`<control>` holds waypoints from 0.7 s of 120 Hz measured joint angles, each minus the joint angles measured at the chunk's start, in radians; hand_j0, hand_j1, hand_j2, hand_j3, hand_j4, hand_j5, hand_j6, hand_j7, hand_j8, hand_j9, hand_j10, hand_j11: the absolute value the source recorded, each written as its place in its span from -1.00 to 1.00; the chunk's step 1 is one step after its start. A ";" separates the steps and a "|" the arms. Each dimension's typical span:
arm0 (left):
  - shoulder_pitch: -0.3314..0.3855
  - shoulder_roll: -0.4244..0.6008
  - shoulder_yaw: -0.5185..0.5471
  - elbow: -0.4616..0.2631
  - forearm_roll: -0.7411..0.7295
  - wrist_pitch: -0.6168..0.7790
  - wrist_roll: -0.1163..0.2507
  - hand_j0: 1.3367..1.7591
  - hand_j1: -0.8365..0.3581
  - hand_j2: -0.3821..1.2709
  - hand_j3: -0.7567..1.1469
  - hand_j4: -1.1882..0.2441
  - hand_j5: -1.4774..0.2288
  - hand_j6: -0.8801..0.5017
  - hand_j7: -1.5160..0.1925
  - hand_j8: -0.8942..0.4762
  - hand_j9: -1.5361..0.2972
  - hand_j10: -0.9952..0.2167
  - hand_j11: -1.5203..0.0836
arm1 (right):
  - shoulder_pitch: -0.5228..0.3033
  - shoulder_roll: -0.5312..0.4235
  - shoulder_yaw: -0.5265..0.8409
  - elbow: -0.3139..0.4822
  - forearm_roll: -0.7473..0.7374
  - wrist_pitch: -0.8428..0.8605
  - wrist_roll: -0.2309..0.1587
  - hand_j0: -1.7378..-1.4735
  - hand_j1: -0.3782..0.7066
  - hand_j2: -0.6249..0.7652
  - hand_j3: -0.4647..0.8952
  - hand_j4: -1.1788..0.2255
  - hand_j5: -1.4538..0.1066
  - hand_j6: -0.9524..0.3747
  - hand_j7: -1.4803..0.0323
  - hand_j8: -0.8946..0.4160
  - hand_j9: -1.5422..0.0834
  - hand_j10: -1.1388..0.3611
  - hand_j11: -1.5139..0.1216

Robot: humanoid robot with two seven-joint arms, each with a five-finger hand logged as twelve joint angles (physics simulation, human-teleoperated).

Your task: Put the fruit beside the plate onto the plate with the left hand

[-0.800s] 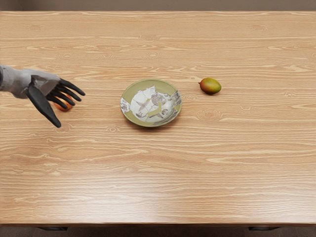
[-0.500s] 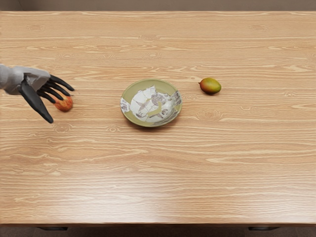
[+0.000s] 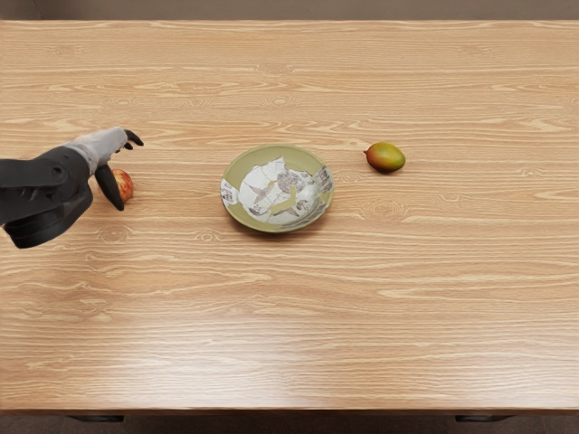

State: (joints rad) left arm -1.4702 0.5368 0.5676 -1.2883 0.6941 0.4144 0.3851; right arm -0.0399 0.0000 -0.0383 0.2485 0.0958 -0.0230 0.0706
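From the head view, a broad table of pale, honey-coloured wood with long horizontal grain (image 3: 362, 316) fills nearly the whole frame. A thin strip of dull grey-brown background runs along the top edge. A dark band lies below the table's front edge, with two dark supports just visible in it at lower left and lower right. A little left of centre sits a round olive-green plate with a grey-and-white patterned middle (image 3: 276, 149). To its right, apart from the rim, lies a small oval green-and-red mango (image 3: 385, 157). Well to the plate's left, at the middle left of the frame, a small round red-orange fruit (image 3: 124, 183) rests on the wood, not on the plate. The robot's dark left arm enters from the left edge, and its grey-backed left hand (image 3: 101, 149) hovers just above and left of this fruit. The hand is released and grips nothing: the black fingertips (image 3: 134, 139) reach out to the right above the fruit, while the black thumb points down across the fruit's left side. The right arm does not show.
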 joint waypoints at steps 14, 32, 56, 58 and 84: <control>0.001 -0.052 0.063 0.028 -0.001 0.027 0.000 0.52 0.49 -0.48 -0.20 0.31 0.35 -0.09 0.40 -0.06 0.32 0.23 0.49 | 0.000 0.000 0.000 0.000 0.000 0.000 0.000 -0.40 -0.87 -0.11 -0.32 0.63 0.81 0.39 0.90 0.32 0.85 0.48 0.80; 0.005 -0.070 0.100 0.088 0.000 0.039 0.000 0.52 0.47 -0.47 -0.20 0.30 0.34 -0.10 0.39 -0.07 0.31 0.22 0.48 | 0.000 0.000 0.000 0.000 0.000 0.000 0.000 -0.40 -0.87 -0.11 -0.32 0.63 0.81 0.39 0.90 0.32 0.85 0.47 0.80; 0.017 -0.113 0.141 0.138 0.002 0.041 0.000 0.52 0.32 -0.45 -0.20 0.19 0.22 -0.21 0.27 -0.18 0.20 0.09 0.36 | 0.000 0.000 0.000 0.000 0.000 0.000 0.000 -0.40 -0.87 -0.11 -0.32 0.63 0.81 0.39 0.90 0.32 0.84 0.47 0.80; 0.022 -0.117 0.143 0.139 0.002 0.041 0.000 0.52 0.30 -0.45 -0.20 0.18 0.21 -0.23 0.25 -0.20 0.19 0.07 0.34 | 0.000 0.000 0.000 0.000 0.000 0.000 0.000 -0.40 -0.87 -0.11 -0.32 0.63 0.81 0.39 0.90 0.32 0.84 0.47 0.80; 0.031 -0.125 0.158 0.145 0.003 0.040 0.000 0.52 0.11 -0.43 -0.20 0.05 0.07 -0.36 0.11 -0.33 0.06 -0.08 0.19 | 0.000 0.000 0.000 0.000 0.000 0.000 0.000 -0.40 -0.87 -0.11 -0.32 0.63 0.81 0.39 0.90 0.32 0.84 0.47 0.80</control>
State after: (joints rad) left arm -1.4390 0.4118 0.7253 -1.1437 0.6975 0.4543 0.3850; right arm -0.0399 0.0000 -0.0383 0.2485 0.0959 -0.0230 0.0706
